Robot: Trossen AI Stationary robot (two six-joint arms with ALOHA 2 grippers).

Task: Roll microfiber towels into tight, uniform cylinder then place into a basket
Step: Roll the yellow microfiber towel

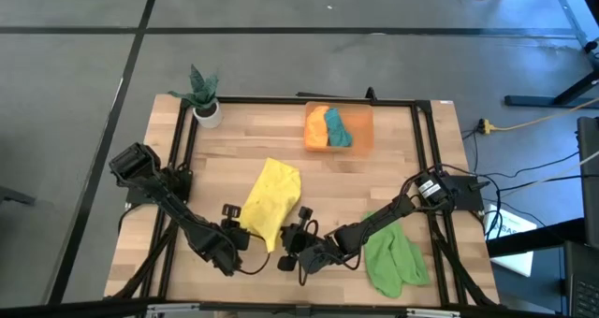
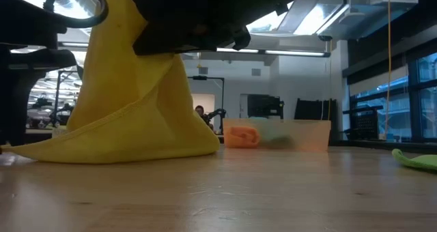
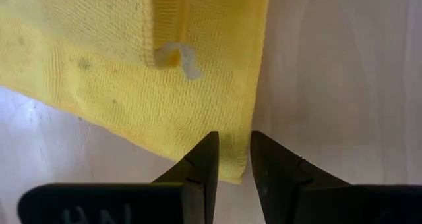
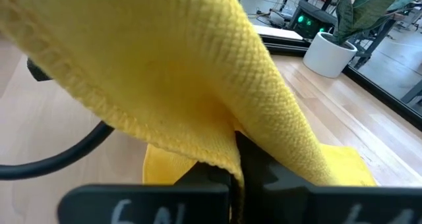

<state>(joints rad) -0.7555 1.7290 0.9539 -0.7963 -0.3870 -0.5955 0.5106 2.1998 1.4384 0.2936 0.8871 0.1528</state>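
The yellow towel [image 1: 271, 201] lies mid-table with its near end raised like a tent [image 2: 130, 102]. My right gripper [image 1: 294, 232] is shut on that raised end and reaches in from the right. My left gripper [image 3: 234, 151] points steeply down at the towel's near left corner [image 3: 227, 168], its fingers a narrow gap apart. The orange basket [image 1: 360, 131] stands at the far edge and holds an orange towel [image 1: 316, 126] and a teal one [image 1: 337, 129]. A light green towel [image 1: 393, 254] lies crumpled at the near right. My right gripper pinches the yellow towel's near right edge [image 4: 227, 155] between its two fingers, coming almost level from the table's right. The cloth drapes over the fingers and hides their tips. That end is lifted; the far part [image 2: 136, 150] rests on the table. My left gripper's fingertips [image 3: 204, 158] stand at the corner; whether they touch it, I cannot tell.
A white pot with a green plant [image 1: 204, 103] stands at the far left corner. Black frame rails [image 1: 182, 150] run along the table's sides. Bare wood lies between the yellow towel and the basket.
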